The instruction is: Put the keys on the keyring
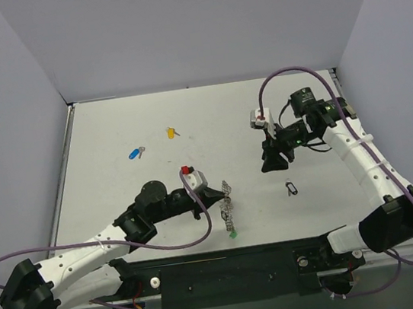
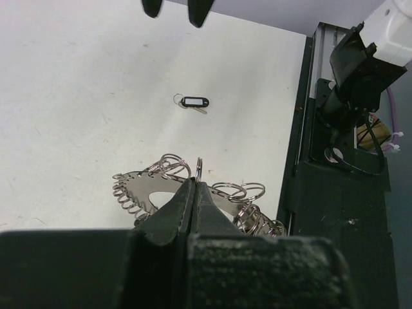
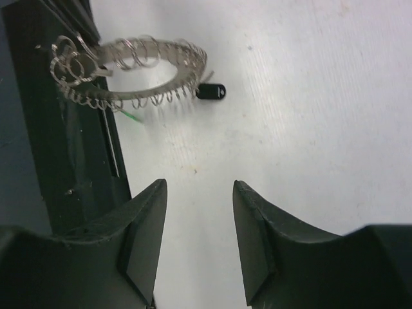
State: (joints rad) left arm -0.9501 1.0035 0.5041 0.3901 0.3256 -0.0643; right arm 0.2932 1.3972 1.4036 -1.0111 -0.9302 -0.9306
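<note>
While the left gripper (image 2: 195,185) clamps one ring of the keyring (image 2: 143,188) at near centre, likely to steady it for threading, the right gripper (image 3: 199,190) hangs partly open. The blue key (image 1: 136,153) and yellow key (image 1: 172,133) lie far left, unthreaded.

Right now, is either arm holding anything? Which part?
The left gripper is shut on the keyring, its fingers pinching one upright wire loop at its edge. The right gripper is open, holding nothing.
</note>
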